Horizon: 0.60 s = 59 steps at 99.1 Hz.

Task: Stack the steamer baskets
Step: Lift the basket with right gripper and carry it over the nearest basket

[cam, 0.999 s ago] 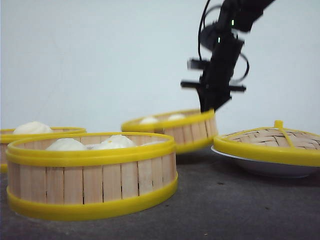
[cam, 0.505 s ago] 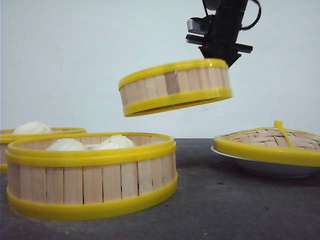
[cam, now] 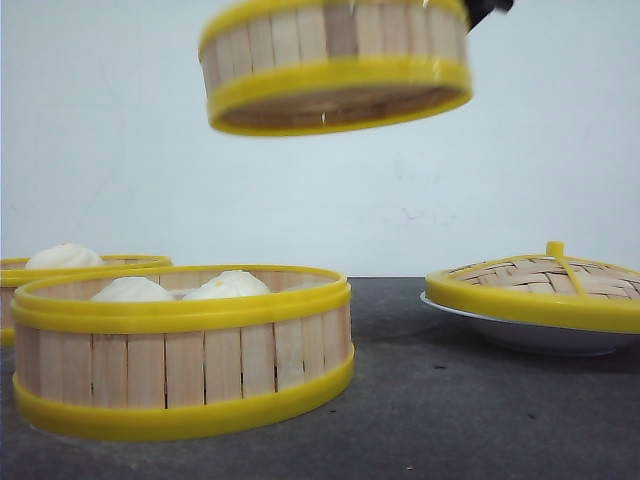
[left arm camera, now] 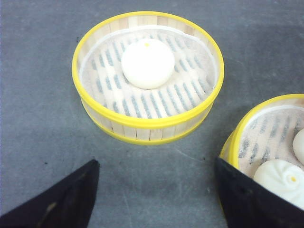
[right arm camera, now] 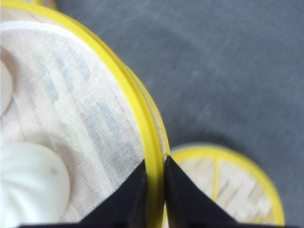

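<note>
Front view: one steamer basket (cam: 335, 65) hangs high in the air, slightly tilted, well above the near basket (cam: 183, 350) of buns on the dark surface (cam: 450, 410). A third basket (cam: 80, 265) sits behind at the left, and the lid (cam: 545, 280) rests on a white plate (cam: 520, 335) at the right. Half a second ago the raised basket was lower and further right; a second ago its right side was just off the surface.

Left wrist view: the left gripper (left arm camera: 154, 190) has its jaws spread wide and empty — the one-bun basket (left arm camera: 147, 76) lies ahead of them.

Right wrist view: the right gripper (right arm camera: 156, 190) has its jaws clenched on the carried basket's yellow rim (right arm camera: 142, 123). To stack well, I judge it should level the basket, centre it over the near one, then lower it gently.
</note>
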Available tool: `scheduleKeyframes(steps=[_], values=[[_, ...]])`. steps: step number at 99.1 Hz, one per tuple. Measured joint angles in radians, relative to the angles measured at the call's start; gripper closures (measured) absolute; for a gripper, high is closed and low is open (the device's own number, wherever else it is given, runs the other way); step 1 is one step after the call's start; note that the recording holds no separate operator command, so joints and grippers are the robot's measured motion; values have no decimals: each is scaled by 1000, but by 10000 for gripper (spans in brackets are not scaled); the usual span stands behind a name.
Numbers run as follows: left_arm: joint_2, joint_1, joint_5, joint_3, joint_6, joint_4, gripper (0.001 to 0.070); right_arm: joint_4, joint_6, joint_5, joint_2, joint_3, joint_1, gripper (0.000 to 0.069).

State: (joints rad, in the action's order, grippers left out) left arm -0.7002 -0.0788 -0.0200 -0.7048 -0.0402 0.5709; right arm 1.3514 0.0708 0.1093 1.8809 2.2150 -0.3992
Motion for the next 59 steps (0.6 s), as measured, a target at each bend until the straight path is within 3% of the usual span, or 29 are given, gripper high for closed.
scheduleKeyframes(steps=[16,35,45,59], values=[[0,0,0,0,0,-5,241,-32,0,-10,-196,-334,6,661],[0,0,0,0,0,-6,241,-272,2,7,-390,-719,7,661],[0,0,0,0,0,-6,241,-362,0,55,-456,-833,1,661],[0,0,0,0,0,-5,241,-458,0,82,-455,-869,-18,661]])
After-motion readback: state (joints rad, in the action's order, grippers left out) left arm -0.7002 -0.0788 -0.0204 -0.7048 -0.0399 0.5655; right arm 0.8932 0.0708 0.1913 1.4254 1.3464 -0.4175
